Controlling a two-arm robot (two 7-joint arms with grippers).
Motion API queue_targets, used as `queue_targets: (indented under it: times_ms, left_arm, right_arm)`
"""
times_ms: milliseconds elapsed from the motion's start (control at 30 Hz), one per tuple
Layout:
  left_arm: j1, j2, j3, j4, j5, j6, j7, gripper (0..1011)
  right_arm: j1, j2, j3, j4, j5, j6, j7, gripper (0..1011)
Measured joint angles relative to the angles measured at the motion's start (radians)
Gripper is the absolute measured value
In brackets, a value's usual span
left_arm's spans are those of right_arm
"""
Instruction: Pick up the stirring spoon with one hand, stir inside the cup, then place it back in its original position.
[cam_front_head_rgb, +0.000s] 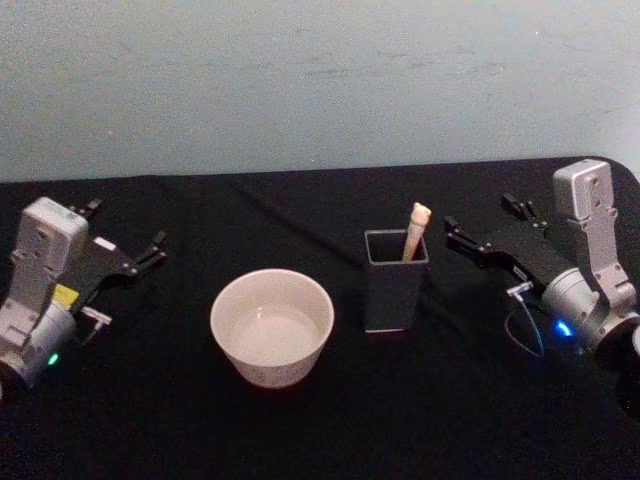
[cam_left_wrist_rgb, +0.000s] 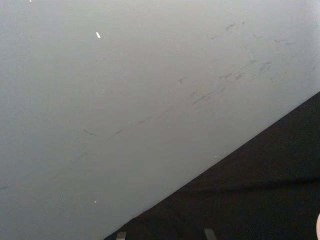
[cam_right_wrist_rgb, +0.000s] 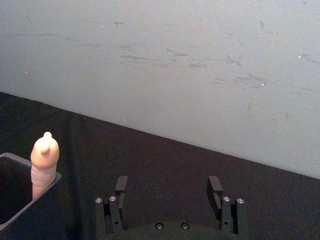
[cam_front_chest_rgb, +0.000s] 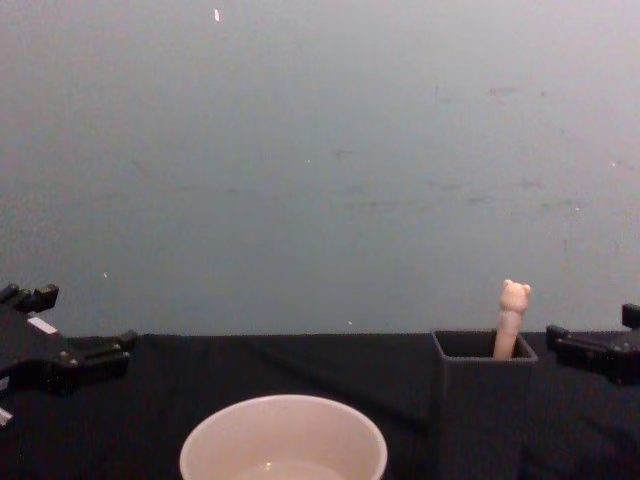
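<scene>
One bear-topped stirring spoon (cam_front_head_rgb: 415, 228) stands in the square holder (cam_front_head_rgb: 395, 290).

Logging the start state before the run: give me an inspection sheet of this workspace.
Surface: table under black cloth.
Job's things: stirring spoon upright in grey holder, bear head up; cream cup to its left.
Clutter: nothing seen.
Grippers: left pincer open, at left edge; right pincer open, beside the holder, holding nothing.
Cables: thin wire at right wrist.
Surroundings: scuffed pale wall.
</scene>
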Motion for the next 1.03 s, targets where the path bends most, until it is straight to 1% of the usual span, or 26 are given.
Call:
queue_targets:
  times_ms: [1033]
  left_arm:
    - [0.0,0.0,0.0,0.0,0.0,0.0,0.0,1001]
  right_arm:
    - [0.0,0.0,0.0,0.0,0.0,0.0,0.0,1002]
